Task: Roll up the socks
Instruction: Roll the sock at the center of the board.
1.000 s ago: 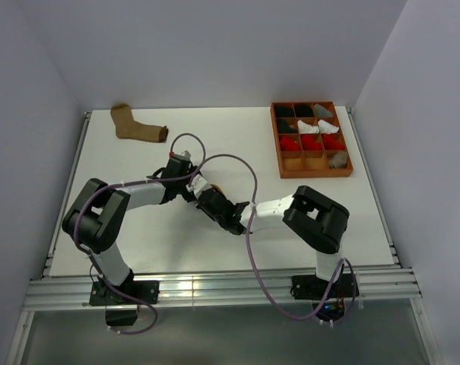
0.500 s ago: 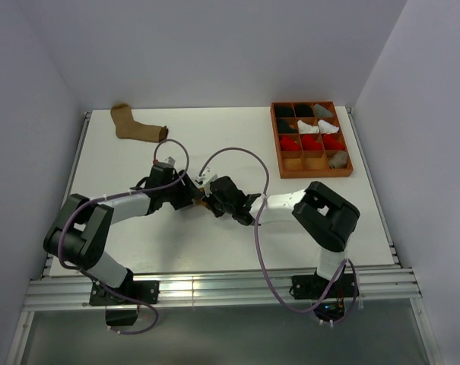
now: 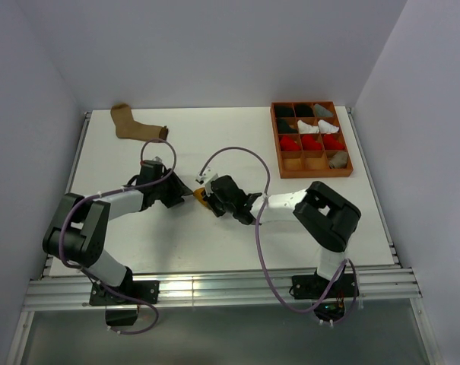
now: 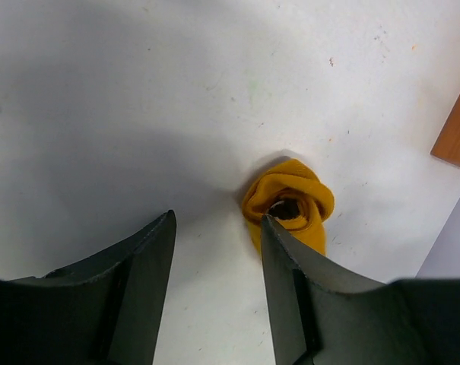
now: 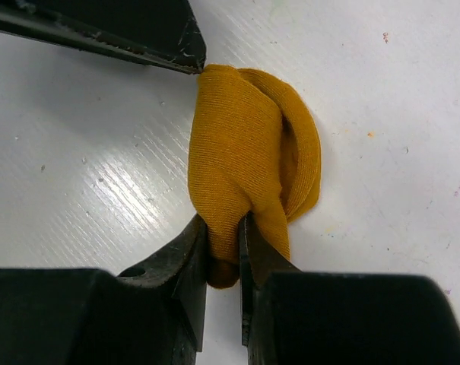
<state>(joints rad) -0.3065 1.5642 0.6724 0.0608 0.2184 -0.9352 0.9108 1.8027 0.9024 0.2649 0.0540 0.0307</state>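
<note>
Item: mustard sock (image 5: pixel 249 163), a loose rolled bundle, lying near the middle of the table (image 3: pixel 184 243) between both grippers.
Right gripper (image 5: pixel 223 228): pinching nearly closed on the fold at the bundle's near end.
Left gripper (image 4: pixel 217 222): standing partly spread, holding nothing, one fingertip meeting the bundle's far end.
Long axis: running from the right fingers straight toward that left fingertip, with the spiral mouth facing the left wrist.
Nearer arm: right, already gripping.
Brown sock (image 3: pixel 138 128): lying flat at the far left, well apart.
</note>
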